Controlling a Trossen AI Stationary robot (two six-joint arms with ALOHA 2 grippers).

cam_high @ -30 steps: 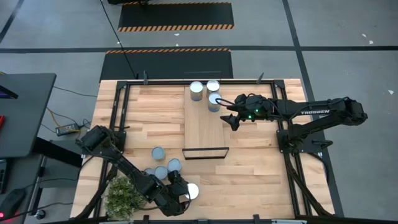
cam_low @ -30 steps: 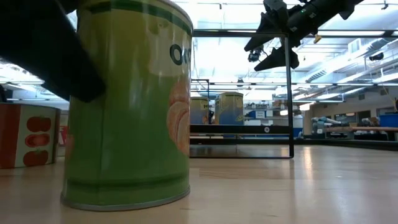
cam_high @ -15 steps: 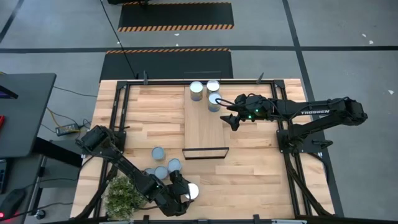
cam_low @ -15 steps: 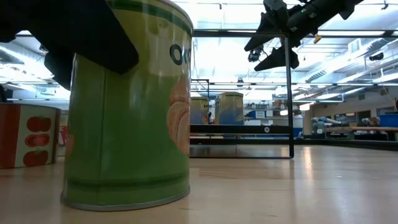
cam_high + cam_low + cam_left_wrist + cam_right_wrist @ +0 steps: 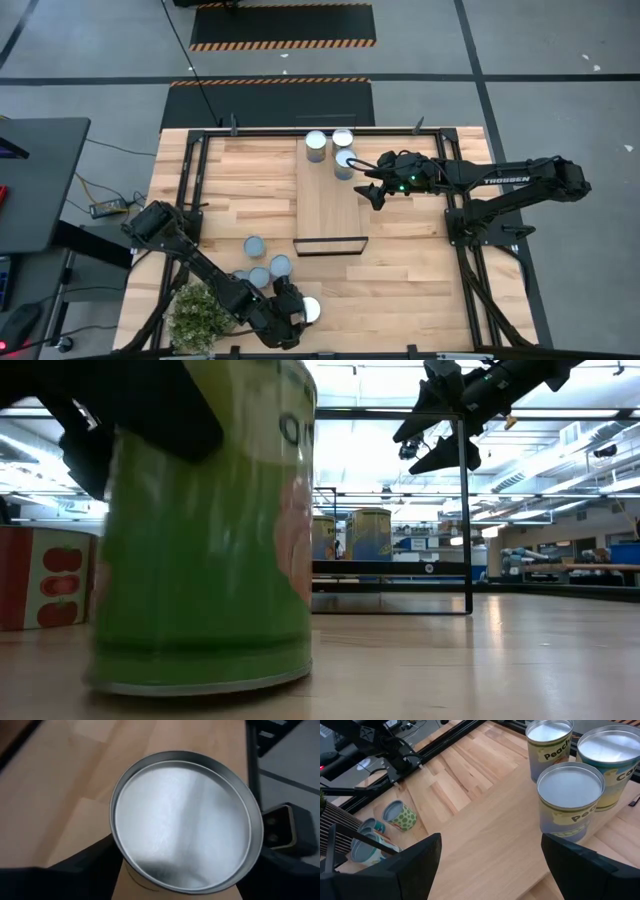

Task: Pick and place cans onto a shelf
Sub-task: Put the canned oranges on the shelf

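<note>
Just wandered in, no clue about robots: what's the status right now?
Left gripper around a green can, fingers either side. Right gripper open above the shelf, three cans placed there. Nothing in the way.

A large green can (image 5: 205, 540) fills the foreground, dark gripper (image 5: 130, 420) at its top. Three cans (image 5: 355, 532) stand on the shelf (image 5: 400, 570) beyond.
</note>
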